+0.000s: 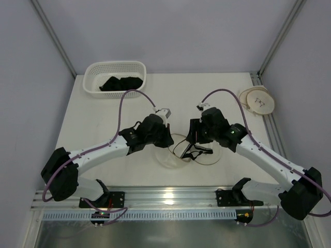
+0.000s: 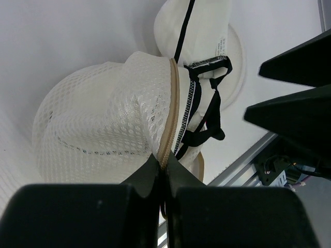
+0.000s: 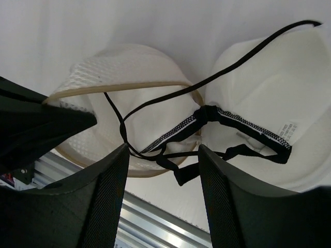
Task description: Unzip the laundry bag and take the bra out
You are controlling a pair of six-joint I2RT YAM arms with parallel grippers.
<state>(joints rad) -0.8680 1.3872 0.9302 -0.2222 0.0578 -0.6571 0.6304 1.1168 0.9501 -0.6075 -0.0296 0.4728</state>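
Jaws: your left gripper pinches the rim of the bag in the middle of the table, likely anchoring it, while your right gripper gapes wide over the half-out bra.

White arms, purple cables, black pincers

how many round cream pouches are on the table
2: the laundry bag in the middle, open, its rim pinched by the left gripper; a second round cream pouch lies at the far right in the top view. None seems hidden.
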